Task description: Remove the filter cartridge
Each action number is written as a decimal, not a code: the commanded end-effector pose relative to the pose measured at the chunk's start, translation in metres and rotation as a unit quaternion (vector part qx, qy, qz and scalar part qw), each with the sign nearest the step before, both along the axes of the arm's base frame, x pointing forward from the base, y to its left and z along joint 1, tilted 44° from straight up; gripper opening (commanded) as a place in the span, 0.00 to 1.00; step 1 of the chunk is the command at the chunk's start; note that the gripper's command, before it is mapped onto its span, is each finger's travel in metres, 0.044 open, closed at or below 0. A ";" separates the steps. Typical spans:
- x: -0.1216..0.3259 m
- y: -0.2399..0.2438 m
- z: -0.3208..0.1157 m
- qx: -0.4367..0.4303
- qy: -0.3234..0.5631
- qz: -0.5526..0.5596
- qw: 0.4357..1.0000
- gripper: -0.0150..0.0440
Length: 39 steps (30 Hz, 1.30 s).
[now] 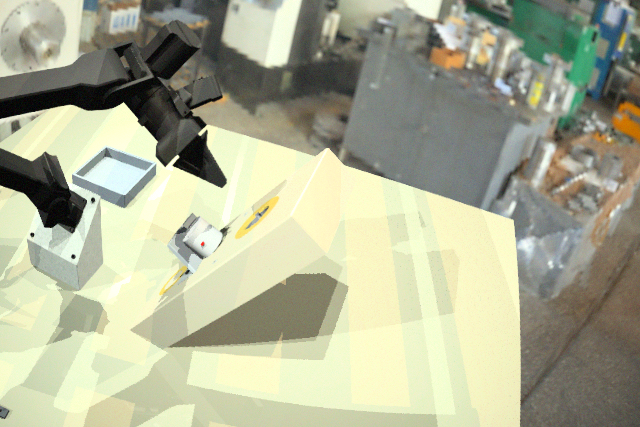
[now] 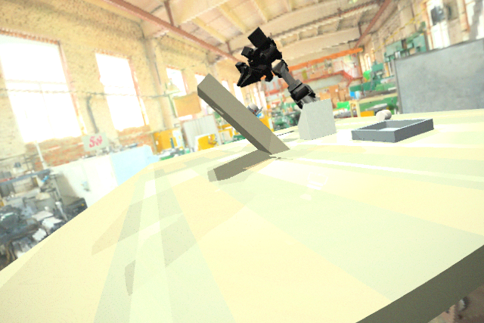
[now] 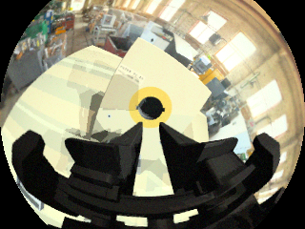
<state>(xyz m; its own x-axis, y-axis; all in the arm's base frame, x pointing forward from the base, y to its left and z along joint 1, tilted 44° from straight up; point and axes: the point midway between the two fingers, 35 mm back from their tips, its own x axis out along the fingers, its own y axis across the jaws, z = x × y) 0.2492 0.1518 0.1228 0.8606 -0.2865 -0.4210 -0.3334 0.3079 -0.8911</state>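
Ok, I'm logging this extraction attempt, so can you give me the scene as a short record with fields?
cartridge: white round filter cartridge, out of its socket, low on the panel's face beside a small grey block
socket: yellow-ringed hole in the cream sloped service panel, open and dark
gripper: black parallel-jaw gripper, raised off the panel, fingers close together, nothing between them
tray: shallow grey square tray, apart from the panel; the cartridge is not in it
left to do: pick the cartridge up, set it on the tray floor
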 end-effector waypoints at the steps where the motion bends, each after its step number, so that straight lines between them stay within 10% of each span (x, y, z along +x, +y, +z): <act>1: 0.002 0.002 0.002 -0.007 0.002 -0.001 1.000 0.42; 9: 0.002 0.002 0.002 -0.007 0.002 -0.001 1.000 0.42; 21: -0.005 0.056 0.058 -0.006 0.005 0.000 1.000 0.95; 25: -0.009 0.033 0.030 0.050 0.025 -0.066 0.996 0.77; 39: -0.037 -0.036 -0.034 0.171 0.041 -0.287 0.942 0.77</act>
<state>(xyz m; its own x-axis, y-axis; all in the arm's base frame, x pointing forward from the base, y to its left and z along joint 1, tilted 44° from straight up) 0.2147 0.1194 0.0927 0.5837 -0.5222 -0.6218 -0.1135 0.7057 -0.6993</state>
